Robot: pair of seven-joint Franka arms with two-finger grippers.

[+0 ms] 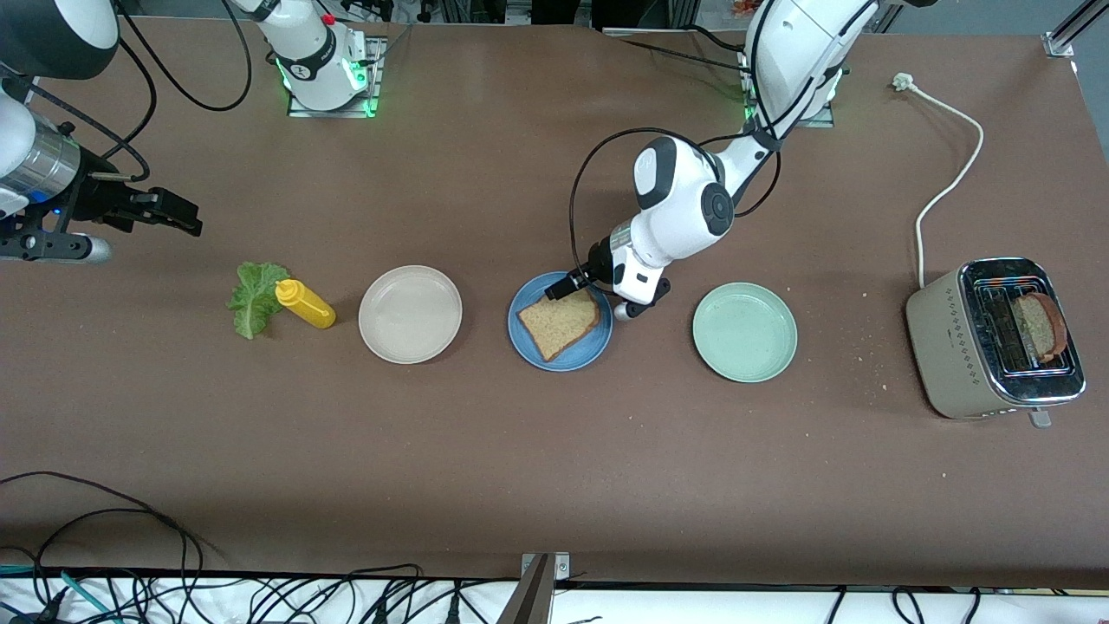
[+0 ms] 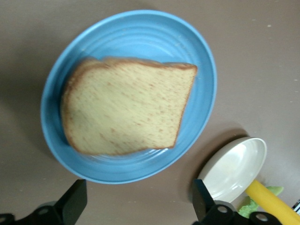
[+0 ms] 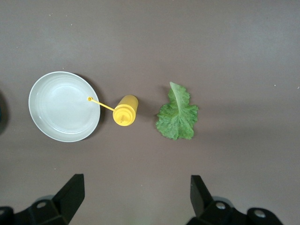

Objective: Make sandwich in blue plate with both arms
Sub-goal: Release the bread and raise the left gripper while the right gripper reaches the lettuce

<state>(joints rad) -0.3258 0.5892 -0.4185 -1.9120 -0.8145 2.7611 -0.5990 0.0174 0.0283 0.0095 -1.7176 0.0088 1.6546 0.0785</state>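
Bread slice, 1 of 2, lies flat in the blue plate; left gripper hangs over it, jaws released and empty. Second slice sits in the toaster; lettuce lies near the yellow bottle. Right gripper waits spread above them. Risk: grabbing lettuce could tip the bottle.

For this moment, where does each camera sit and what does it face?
Front: high across the table, facing both bases; shows both arms.
Left wrist: on the left arm, looking down at the bread on the blue plate; open left gripper tips show.
Right wrist: on the right arm, over the lettuce and bottle; open right gripper tips show.
Shared: both wrist views catch the beige plate.
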